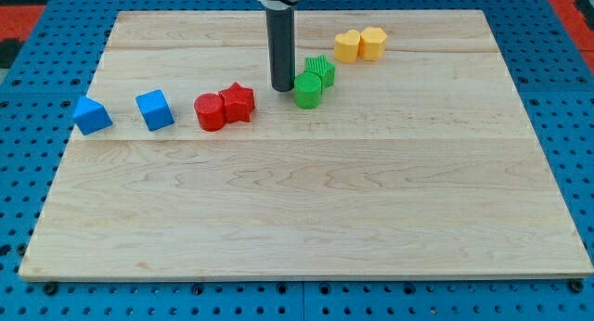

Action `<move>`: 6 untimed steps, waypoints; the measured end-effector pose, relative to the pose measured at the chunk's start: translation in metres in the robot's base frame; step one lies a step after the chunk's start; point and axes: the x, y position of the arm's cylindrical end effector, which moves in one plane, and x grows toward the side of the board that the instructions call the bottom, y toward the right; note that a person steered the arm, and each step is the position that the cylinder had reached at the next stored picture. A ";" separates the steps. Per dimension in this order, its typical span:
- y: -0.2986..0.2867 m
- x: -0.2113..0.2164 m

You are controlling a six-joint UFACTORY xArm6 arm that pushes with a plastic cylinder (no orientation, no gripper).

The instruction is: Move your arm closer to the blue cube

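Observation:
The blue cube (154, 109) sits on the wooden board (306, 200) at the view's left. A second blue block (91, 115), wedge-like, lies left of it. My tip (282, 88) stands near the board's top centre, far to the right of the blue cube. It is just left of a green cylinder (308, 90) and right of a red star-like block (238, 102). A red cylinder (210, 111) touches that red block and lies between my tip and the blue cube.
A green ridged block (320, 71) sits behind the green cylinder. Two yellow blocks (360, 44) touch each other at the top right. The board lies on a blue perforated table (575, 98).

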 end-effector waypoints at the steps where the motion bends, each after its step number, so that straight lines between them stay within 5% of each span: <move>1: -0.044 -0.029; 2: -0.116 -0.053; 3: -0.181 -0.034; 5: -0.157 0.008; 6: -0.165 0.070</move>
